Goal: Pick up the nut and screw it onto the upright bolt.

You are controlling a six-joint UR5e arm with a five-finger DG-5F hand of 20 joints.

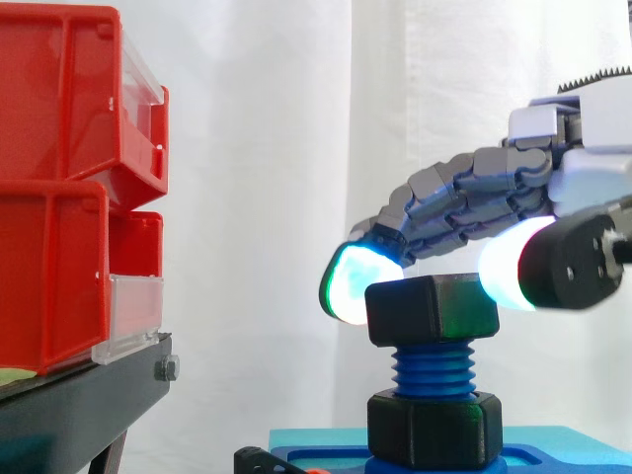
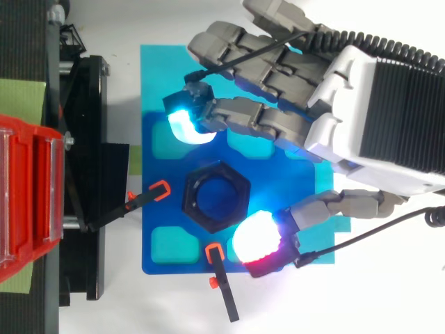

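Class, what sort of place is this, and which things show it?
Probably a robot test bench: a robot hand at a nut on a blue bolt, red bins on a black stand, a white curtain behind.

The nut (image 1: 432,308) is showing black, the ribbed bolt (image 1: 433,371) blue, the hand (image 2: 271,120) grey with pads (image 2: 186,127) glowing cyan-white, the bins (image 1: 54,188) red.

Fingers (image 1: 454,202) beside nut (image 1: 432,309) atop bolt (image 1: 433,370)
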